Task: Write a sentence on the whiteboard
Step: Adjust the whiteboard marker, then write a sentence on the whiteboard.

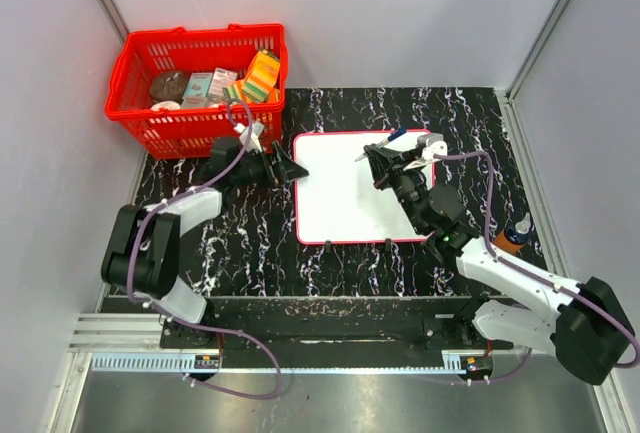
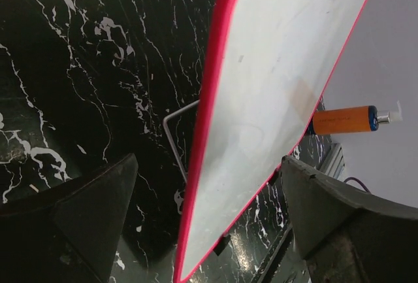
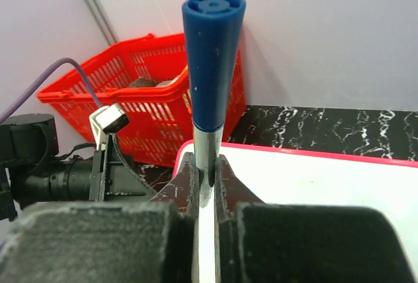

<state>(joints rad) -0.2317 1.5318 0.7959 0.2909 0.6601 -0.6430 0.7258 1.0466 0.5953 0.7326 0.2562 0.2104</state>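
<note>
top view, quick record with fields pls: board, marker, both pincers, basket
board: flat white whiteboard with red frame, on black marbled table; no writing visible
marker: blue-capped pen, clamped in right pincer over the board
left pincer: open, around the board's left edge
right pincer: shut on the pen
basket: red plastic basket, back left, holding packets

Upper left blocked by red plastic mesh basket; black marbled tabletop left open upper right of red-framed whiteboard; orange cylindrical bottle noted at right edge.
</note>
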